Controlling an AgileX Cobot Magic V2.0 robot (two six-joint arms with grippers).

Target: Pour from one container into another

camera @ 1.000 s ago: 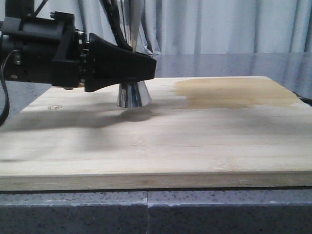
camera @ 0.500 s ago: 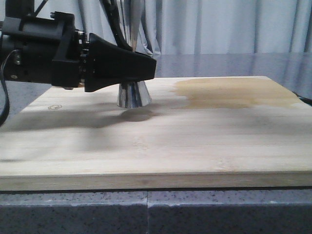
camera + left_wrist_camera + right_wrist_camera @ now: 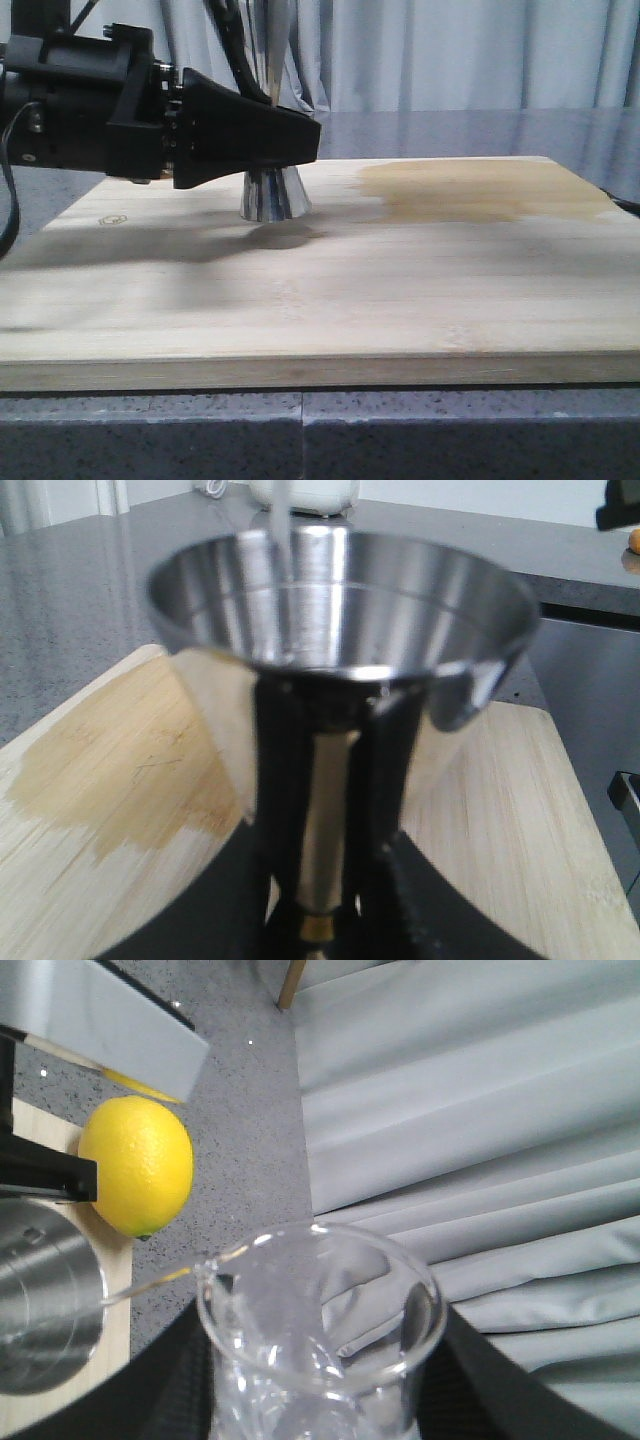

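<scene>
The steel jigger stands on the wooden board, and both its cones show in the front view. My left gripper is shut around its waist. In the left wrist view its wide open cup fills the frame above the gold band, with my left gripper closed on it. My right gripper is shut on the clear glass beaker, which is tilted. A thin stream leaves the beaker's lip toward the jigger's cup. The stream falls into the cup.
A darker wet patch spreads over the board's far right part. A yellow lemon lies by the board's edge near the jigger. Grey speckled counter surrounds the board and pale curtains hang behind.
</scene>
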